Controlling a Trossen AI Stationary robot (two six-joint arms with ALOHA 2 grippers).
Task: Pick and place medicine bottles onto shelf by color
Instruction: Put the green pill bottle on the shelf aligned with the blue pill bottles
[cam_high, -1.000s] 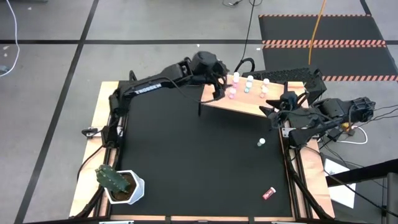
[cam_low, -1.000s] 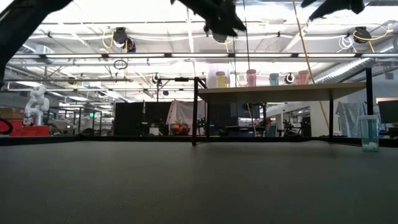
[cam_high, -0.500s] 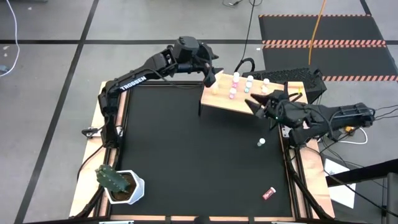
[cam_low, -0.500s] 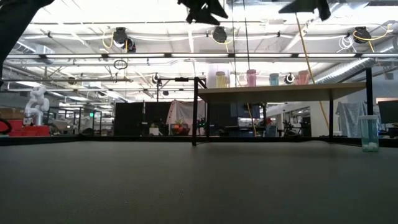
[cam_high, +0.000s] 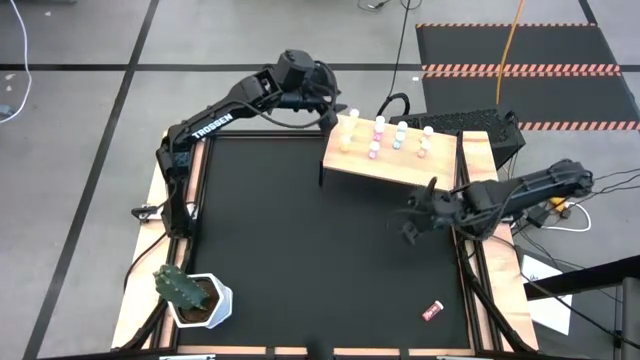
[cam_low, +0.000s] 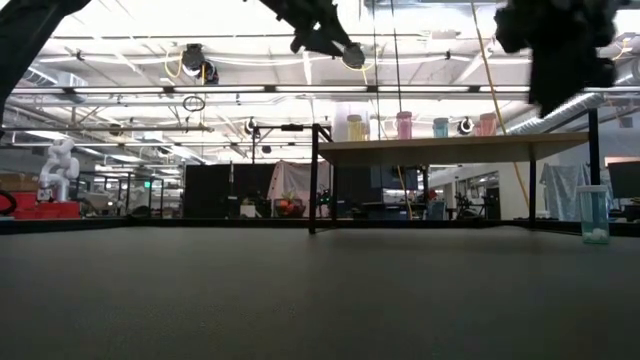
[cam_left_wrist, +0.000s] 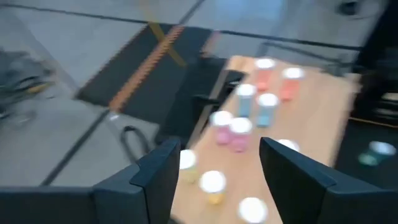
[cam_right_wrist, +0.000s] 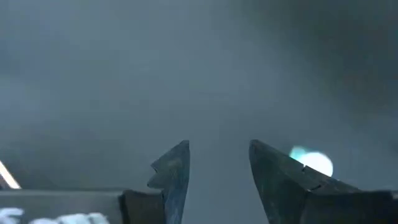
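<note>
The wooden shelf (cam_high: 395, 160) stands at the table's far right on thin black legs, with several white-capped bottles (cam_high: 380, 128) upright on it; they also show in the left wrist view (cam_left_wrist: 239, 134). A teal bottle (cam_low: 594, 215) stands on the table near the right edge. A red bottle (cam_high: 432, 311) lies on its side near the front right. My left gripper (cam_high: 326, 108) is open and empty beside the shelf's far-left corner. My right gripper (cam_high: 410, 225) is open above the teal bottle, whose white cap (cam_right_wrist: 311, 163) shows just outside one finger.
A green cactus in a white pot (cam_high: 190, 295) stands at the near-left corner. The wooden frame (cam_high: 150, 200) edges the black tabletop. The shelf's black legs (cam_low: 313, 180) stand on the table at the far side.
My left gripper has drawn back from over the shelf's left end toward the table's far-left. My right gripper has gone from the shelf's right end toward the near edge and down, to above the teal bottle on the table.
</note>
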